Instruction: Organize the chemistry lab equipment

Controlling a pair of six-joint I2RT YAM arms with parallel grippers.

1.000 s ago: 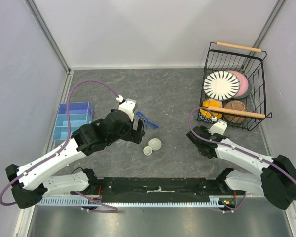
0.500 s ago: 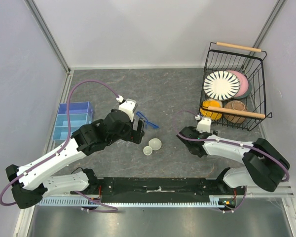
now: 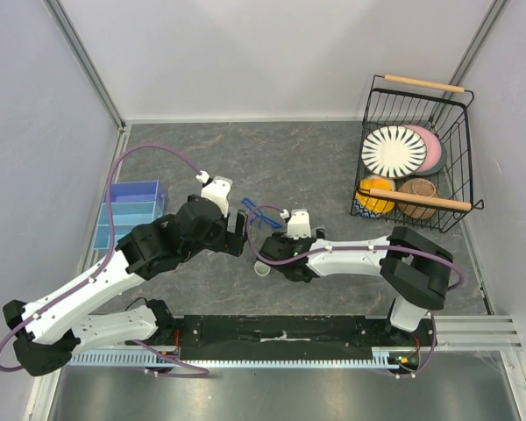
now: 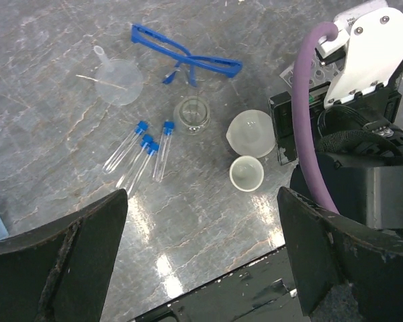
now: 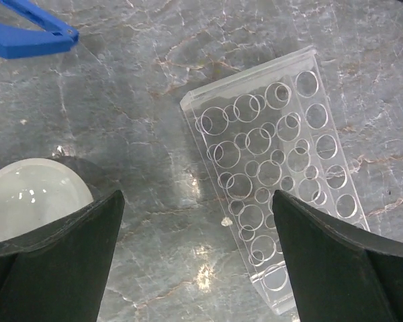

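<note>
Four blue-capped tubes [image 4: 148, 144] lie flat on the grey marbled table [image 4: 54, 40], slim and clear, caps pointing the same way, three slanted close together and one just to their side; the blue-framed safety glasses [image 4: 208, 62] lie past them with clear lenses and one arm folded out; beside the tubes I see a larger white dish [image 4: 250, 132] with a small pouring lip and a smaller white dish [image 4: 246, 173] just next to it, both mouth-up; the clear plastic tube rack [image 5: 282, 174] lies flat on the table near the dishes, its rows of round holes facing up, with my right arm over it in the overhead view; a clear funnel [image 4: 121, 82] rests on its side near the glasses, and a small glass beaker [image 4: 191, 115] stands between the glasses and the tubes; my left gripper [image 4: 203, 194] hangs above the tubes and dishes, fingers spread wide and holding nothing; my right gripper [image 5: 198, 194] hovers low over the rack's edge, fingers likewise spread, one finger over the larger dish's rim, though I cannot tell whether it touches; a blue compartment tray [image 3: 127, 210] sits at the left wall; the black wire basket [image 3: 456, 149] with a striped plate [image 3: 393, 151] stands far right
</note>
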